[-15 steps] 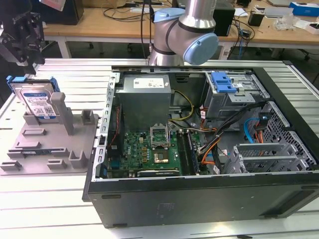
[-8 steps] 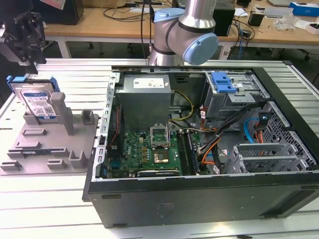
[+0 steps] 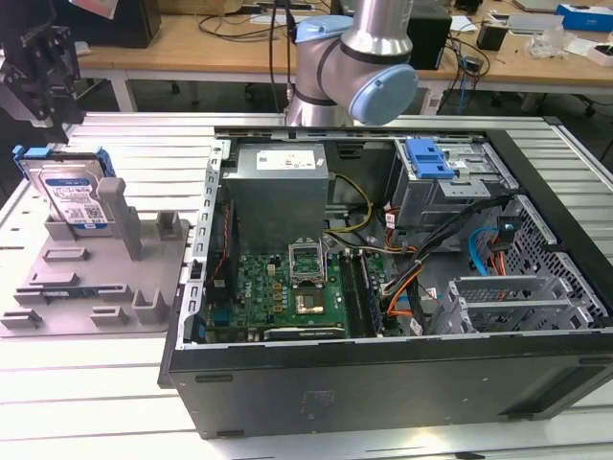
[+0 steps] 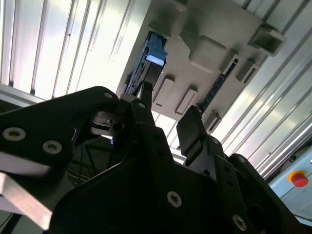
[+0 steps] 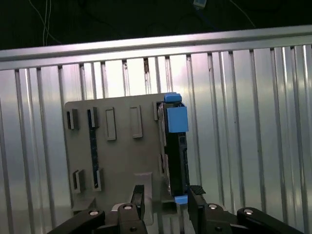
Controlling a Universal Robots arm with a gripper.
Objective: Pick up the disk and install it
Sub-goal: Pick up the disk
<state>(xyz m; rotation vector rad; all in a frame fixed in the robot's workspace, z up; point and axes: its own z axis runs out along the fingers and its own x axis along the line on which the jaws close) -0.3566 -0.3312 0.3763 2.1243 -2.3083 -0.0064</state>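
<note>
Exterior view: hand hangs above the disk, not touching it. The disk leans in a grey holder on the ribbed surface, beside an open computer case.
First wrist view: fingers spread, holding nothing.
Second wrist view: fingers likewise apart, disk beyond them.

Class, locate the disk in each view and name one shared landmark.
Exterior view: the disk leans on the grey fixture, at the exterior view's left.
First wrist view: the disk stands on edge at the fixture's side.
Second wrist view: the disk is edge-on at the fixture.
Shared landmark: the grey fixture.
</note>
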